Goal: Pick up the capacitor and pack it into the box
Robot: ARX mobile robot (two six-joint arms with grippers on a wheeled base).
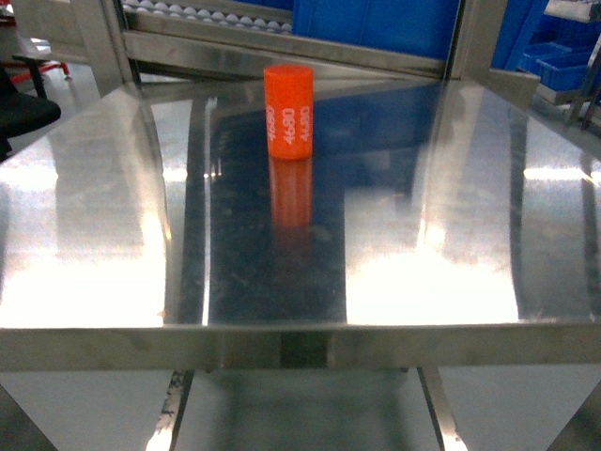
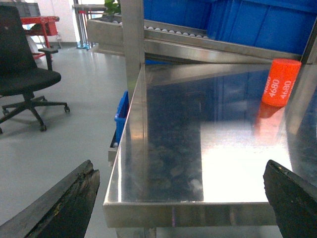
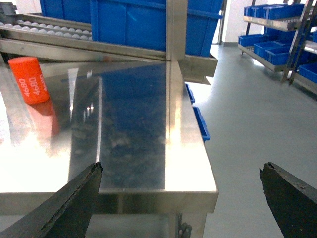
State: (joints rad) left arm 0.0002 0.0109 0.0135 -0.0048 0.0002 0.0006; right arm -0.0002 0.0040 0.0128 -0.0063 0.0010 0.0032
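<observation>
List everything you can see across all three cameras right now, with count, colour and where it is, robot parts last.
capacitor: one, orange cylinder with white 4680 print, standing upright toward the far middle of the table.
table: one, shiny stainless steel, filling the head view.
roller conveyor: one, steel with pale rollers, behind the table.
blue bins: several, blue; large ones on the conveyor, smaller ones on racks at far right and below the table edge.
office chair: one, black, on the grey floor left of the table.
box: none in view.
left gripper: black fingers spread apart, near the table's front edge, holding nothing.
right gripper: black fingers spread apart, holding nothing.
</observation>
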